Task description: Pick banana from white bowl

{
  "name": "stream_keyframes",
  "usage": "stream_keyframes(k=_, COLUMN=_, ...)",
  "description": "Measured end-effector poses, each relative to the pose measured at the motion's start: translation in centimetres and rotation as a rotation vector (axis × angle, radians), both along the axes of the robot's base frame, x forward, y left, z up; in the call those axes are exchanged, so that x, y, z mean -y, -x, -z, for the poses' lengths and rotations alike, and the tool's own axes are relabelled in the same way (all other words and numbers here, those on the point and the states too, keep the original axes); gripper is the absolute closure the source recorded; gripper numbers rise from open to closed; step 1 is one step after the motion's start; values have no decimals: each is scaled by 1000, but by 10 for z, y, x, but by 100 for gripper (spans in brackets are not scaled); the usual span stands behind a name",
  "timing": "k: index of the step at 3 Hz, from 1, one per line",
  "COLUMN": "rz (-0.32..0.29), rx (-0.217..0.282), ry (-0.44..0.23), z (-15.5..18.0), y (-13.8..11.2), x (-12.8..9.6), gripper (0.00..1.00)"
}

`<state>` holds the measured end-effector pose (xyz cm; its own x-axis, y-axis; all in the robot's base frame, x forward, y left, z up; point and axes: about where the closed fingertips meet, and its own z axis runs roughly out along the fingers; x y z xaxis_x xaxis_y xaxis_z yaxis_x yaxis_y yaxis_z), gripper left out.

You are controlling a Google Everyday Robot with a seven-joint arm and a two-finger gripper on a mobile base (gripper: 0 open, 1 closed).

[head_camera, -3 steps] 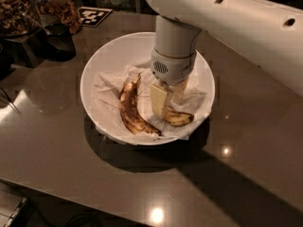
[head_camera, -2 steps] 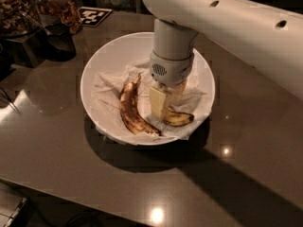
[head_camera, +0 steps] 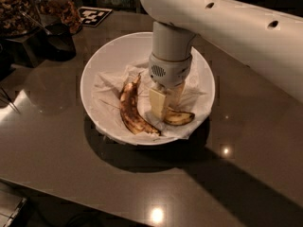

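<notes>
Pincer (head_camera: pixel 165 109) low in white bowl (head_camera: pixel 110 56), over banana (head_camera: pixel 180 118); grip cannot tell

The bowl (head_camera: pixel 100 67) sits on the table (head_camera: pixel 246 169). A paper towel (head_camera: pixel 106 91) lies inside it, and on that the banana (head_camera: pixel 180 118) lies at the right, with a second banana (head_camera: pixel 129 110) just left of it. The gripper (head_camera: pixel 163 109) hangs down inside the bowl, right over the banana's left end. Behind the bowl to the left stand jars (head_camera: pixel 64 11), a printed marker (head_camera: pixel 93 15) beside them.
</notes>
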<state>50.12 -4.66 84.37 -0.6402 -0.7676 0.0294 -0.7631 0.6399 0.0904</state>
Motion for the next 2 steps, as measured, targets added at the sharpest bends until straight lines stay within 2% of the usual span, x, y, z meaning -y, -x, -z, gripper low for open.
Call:
stream_keyframes(k=1, rz=0, rx=0, ry=0, z=0, y=0, x=0, gripper=92)
stream_keyframes(k=2, rz=-12, rx=19, ry=-22, z=-1, y=-3, x=-4, gripper=100)
